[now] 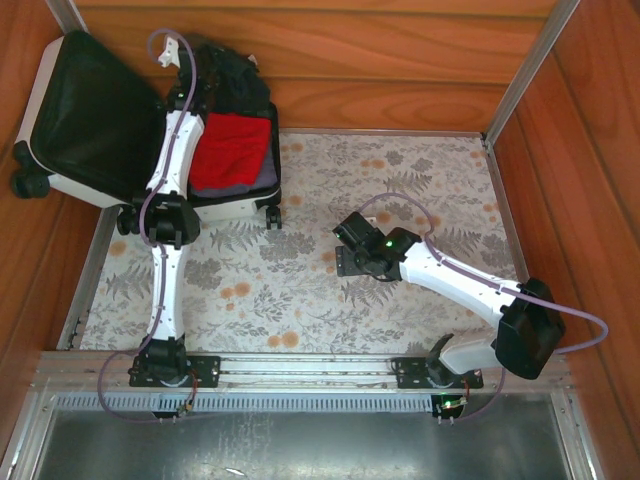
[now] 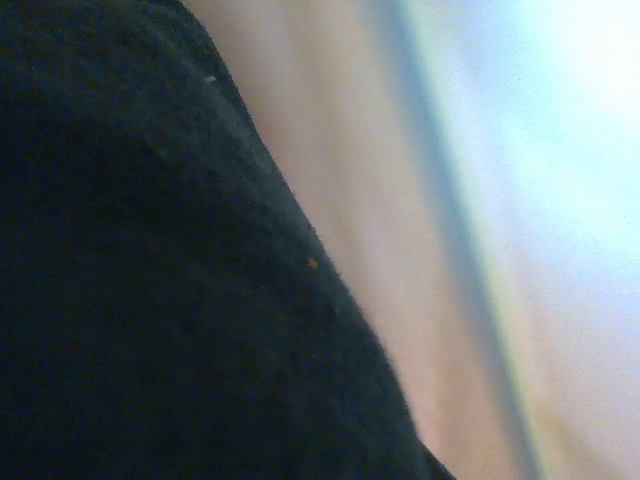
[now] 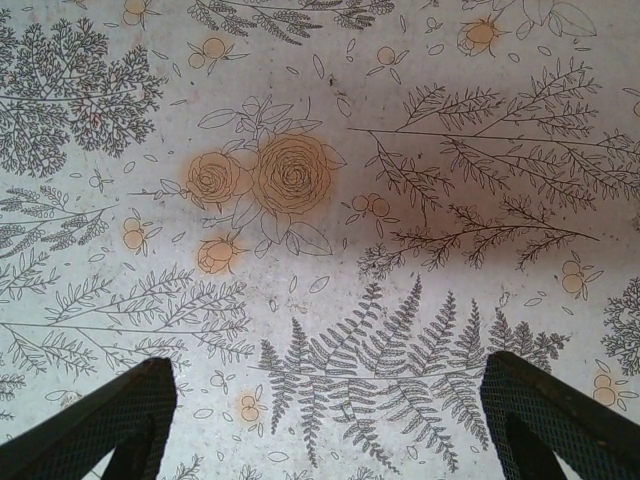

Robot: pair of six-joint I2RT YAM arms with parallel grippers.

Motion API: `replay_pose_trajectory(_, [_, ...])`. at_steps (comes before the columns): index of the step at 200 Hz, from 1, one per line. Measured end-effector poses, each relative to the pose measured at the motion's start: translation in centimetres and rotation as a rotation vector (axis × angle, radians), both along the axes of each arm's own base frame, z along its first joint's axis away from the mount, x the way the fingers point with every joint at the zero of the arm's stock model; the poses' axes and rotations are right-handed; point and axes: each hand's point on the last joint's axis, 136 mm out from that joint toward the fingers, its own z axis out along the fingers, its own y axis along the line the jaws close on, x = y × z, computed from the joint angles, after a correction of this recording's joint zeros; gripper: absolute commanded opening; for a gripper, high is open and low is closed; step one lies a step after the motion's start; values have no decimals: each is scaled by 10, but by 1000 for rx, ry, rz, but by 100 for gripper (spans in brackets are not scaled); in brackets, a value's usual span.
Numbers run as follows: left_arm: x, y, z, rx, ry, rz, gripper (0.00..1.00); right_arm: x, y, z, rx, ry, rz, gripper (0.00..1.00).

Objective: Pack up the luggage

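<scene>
- The small white hard-shell suitcase [image 1: 70,188] lies open in the far left corner of the table. Its black-lined lid leans against the left wooden wall, and its wheels point towards the near side.
- In the right half of the case a folded red garment [image 1: 232,148] lies on a grey layer. A crumpled black garment [image 1: 228,75] is bunched at the far end.
- The left arm [image 1: 163,290] runs straight from its near-left base towards the far side. It bends at the elbow by the case's near edge and stretches on over the case's hinge line.
- The left gripper [image 1: 205,68] reaches the black garment. Its jaws are closed; whether cloth is pinched between them cannot be told.
- In the left wrist view, blurred dark fabric [image 2: 150,300] sits right against the lens, with a pale surface beyond.
- The right arm [image 1: 460,275] folds back from its near-right base, its elbow out to the right and its forearm angled left towards the table's middle.
- The right gripper [image 3: 325,362] points down over the white tablecloth printed with grey ferns and orange roses [image 1: 300,290]. Its jaws are spread wide with nothing between them, well apart from the suitcase.
</scene>
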Motion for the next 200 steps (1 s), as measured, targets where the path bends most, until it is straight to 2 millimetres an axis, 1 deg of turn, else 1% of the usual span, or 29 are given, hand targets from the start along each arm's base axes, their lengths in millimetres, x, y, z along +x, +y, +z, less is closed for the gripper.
replay_pose_trajectory(16, [2, -1, -23, -14, 46, -13, 0, 0, 0, 0, 2, 2, -1, 84])
replay_pose_trajectory(33, [-2, -1, -57, -24, 129, -15, 0, -1, 1, 0, 6, 6, 1, 84])
replay_pose_trajectory(46, [-13, 2, -81, -30, 200, -1, 0, -1, 1, 0, 10, 7, 1, 84])
replay_pose_trajectory(59, [-26, 5, -94, -31, 249, 16, 0, -2, 2, 1, 16, 8, 2, 84])
replay_pose_trajectory(71, [-36, 8, -97, -35, 270, 29, 0, -2, 2, 2, 22, 9, 1, 83])
replay_pose_trajectory(105, [-57, 9, -84, -73, 274, 39, 0, -5, 6, 1, 49, 22, -1, 82])
replay_pose_trajectory(116, [-62, 9, -81, -77, 278, 42, 3, -7, 5, 0, 57, 28, -1, 82])
replay_pose_trajectory(121, [-64, 9, -81, -78, 281, 44, 7, -8, 5, -1, 60, 30, -1, 82])
replay_pose_trajectory(129, [-67, 9, -81, -78, 285, 48, 18, -10, 4, -1, 64, 34, -2, 82])
replay_pose_trajectory(133, [-69, 8, -81, -78, 288, 50, 25, -11, 3, -2, 66, 35, -4, 82])
replay_pose_trajectory(143, [-76, 8, -83, -83, 305, 59, 46, -14, 1, -3, 73, 36, -9, 82])
replay_pose_trajectory(149, [-80, 8, -85, -79, 316, 64, 56, -15, -1, -3, 77, 35, -12, 82])
replay_pose_trajectory(153, [-84, 7, -87, -74, 326, 63, 73, -16, -1, -3, 82, 34, -13, 82])
replay_pose_trajectory(155, [-86, 7, -87, -76, 331, 66, 89, -17, -2, -3, 82, 34, -13, 82])
replay_pose_trajectory(156, [-87, 7, -87, -77, 333, 66, 94, -17, -2, -3, 83, 34, -14, 82])
replay_pose_trajectory(158, [-89, 7, -88, -71, 337, 67, 99, -17, -3, -3, 84, 34, -14, 82])
replay_pose_trajectory(161, [-92, 6, -89, -72, 344, 69, 100, -18, -3, -3, 86, 33, -14, 82])
replay_pose_trajectory(181, [-117, 4, -93, -57, 392, 80, 100, -22, -7, -2, 102, 26, -16, 82])
replay_pose_trajectory(200, [-151, 5, -95, -50, 432, 89, 100, -25, -8, -3, 118, 26, -15, 82])
